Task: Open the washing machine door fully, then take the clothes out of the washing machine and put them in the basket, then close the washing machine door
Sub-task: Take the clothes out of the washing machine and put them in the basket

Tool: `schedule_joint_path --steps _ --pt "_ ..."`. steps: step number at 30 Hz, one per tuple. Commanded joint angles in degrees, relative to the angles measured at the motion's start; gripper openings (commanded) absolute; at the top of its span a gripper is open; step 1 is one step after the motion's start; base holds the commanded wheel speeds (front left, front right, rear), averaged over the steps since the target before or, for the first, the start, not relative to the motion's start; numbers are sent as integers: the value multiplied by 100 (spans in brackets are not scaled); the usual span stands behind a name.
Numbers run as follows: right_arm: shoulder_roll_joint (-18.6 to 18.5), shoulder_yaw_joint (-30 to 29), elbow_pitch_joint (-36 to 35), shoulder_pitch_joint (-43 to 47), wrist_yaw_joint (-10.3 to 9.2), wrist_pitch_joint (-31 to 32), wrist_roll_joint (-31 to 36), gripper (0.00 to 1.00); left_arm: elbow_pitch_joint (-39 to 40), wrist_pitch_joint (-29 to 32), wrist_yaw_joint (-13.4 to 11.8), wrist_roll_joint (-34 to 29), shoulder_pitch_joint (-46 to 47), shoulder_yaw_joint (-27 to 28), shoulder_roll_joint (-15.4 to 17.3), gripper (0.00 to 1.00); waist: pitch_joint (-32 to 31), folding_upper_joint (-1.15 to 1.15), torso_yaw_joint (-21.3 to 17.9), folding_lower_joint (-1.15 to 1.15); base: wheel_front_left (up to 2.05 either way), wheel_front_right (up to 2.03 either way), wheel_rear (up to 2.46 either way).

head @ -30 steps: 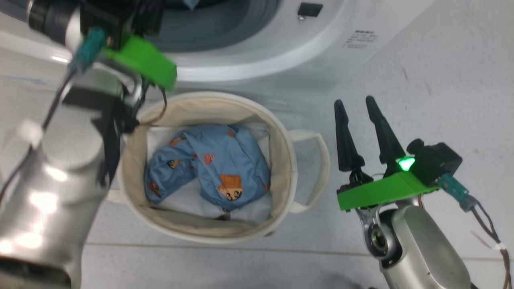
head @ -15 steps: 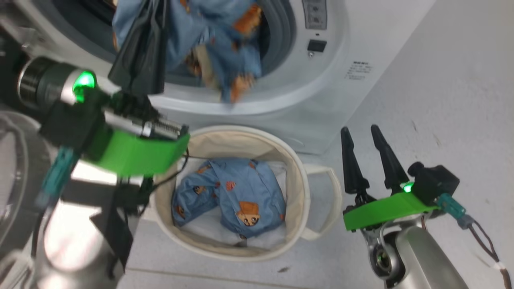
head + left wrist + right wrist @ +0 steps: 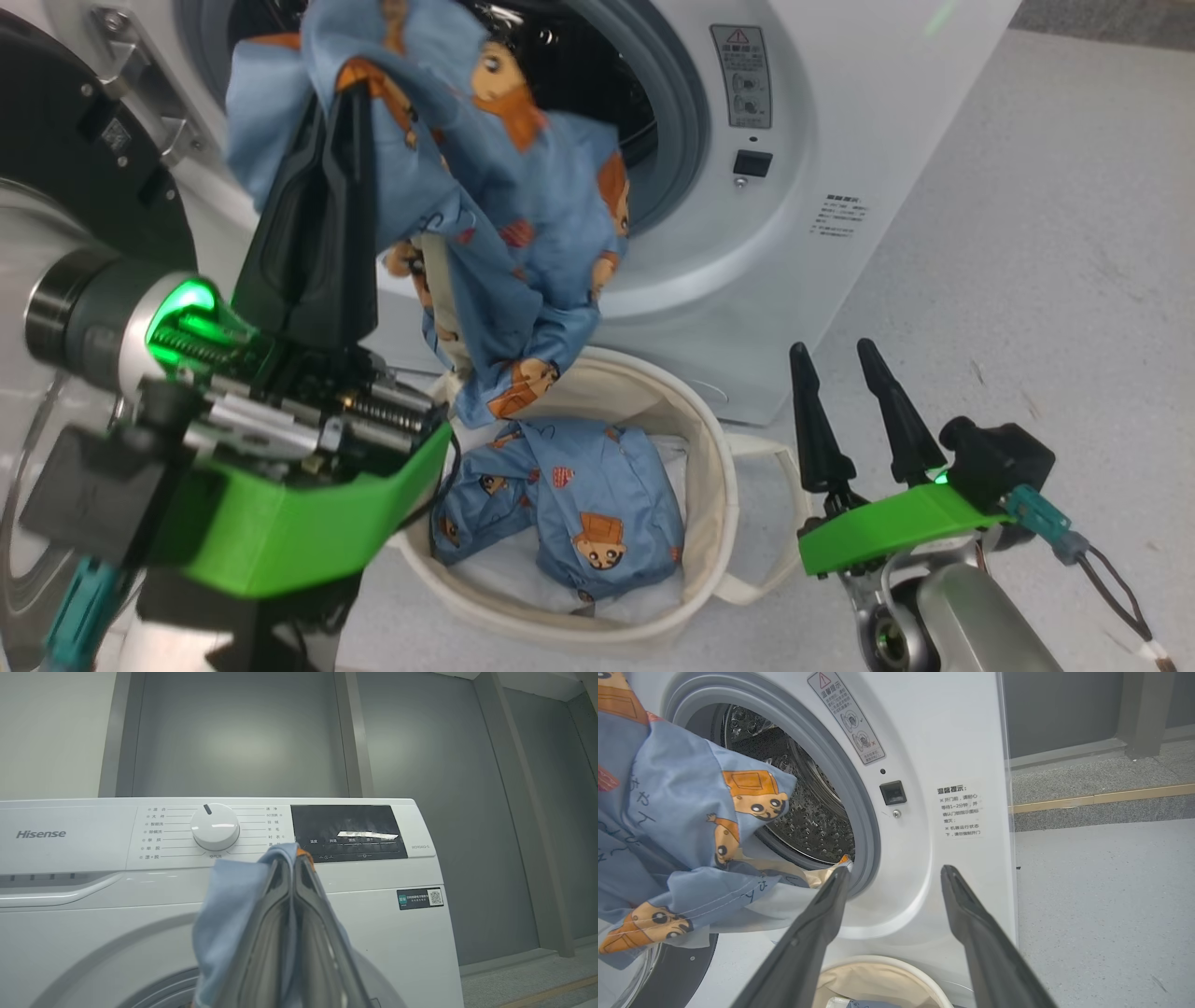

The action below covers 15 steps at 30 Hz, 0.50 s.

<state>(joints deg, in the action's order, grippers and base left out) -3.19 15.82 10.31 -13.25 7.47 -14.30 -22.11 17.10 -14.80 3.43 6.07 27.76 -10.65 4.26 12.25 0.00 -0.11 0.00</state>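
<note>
**Blue garment lifted out, hanging over the basket**

My left end effector (image 3: 353,107) has its two dark fingers pressed together on a fold of a light blue, cartoon-printed garment (image 3: 504,205). I hold it high in front of the white front-loading washing machine (image 3: 794,112), so its loose end hangs down towards the far rim of the round cream canvas basket (image 3: 714,467). Another blue printed garment (image 3: 569,504) lies inside that basket. The round black-rimmed door (image 3: 56,149) stands swung open at the left (well out of the way). My right end effector (image 3: 831,359) waits beside the basket, fingers spread, holding nothing.

The head view gives me the drop line from garment to basket. The left wrist view shows the pinch itself, set against the white programme dial (image 3: 215,826). The right wrist view looks into the steel drum (image 3: 808,812), and the part I can see looks empty. I judge that lowering and releasing comes next.
</note>
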Motion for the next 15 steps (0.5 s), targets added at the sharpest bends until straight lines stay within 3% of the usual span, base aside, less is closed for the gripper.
schedule_joint_path --steps 1,15 --pt "31 123 -163 21 2 -70 -13 100 367 -19 32 -65 20 208 14 0 -46 0 22 0 0 0 0" --pt "31 169 -89 177 2 -70 -40 100 1319 -19 63 -155 -271 39 -115 0 -288 0 173 0 0 0 0"
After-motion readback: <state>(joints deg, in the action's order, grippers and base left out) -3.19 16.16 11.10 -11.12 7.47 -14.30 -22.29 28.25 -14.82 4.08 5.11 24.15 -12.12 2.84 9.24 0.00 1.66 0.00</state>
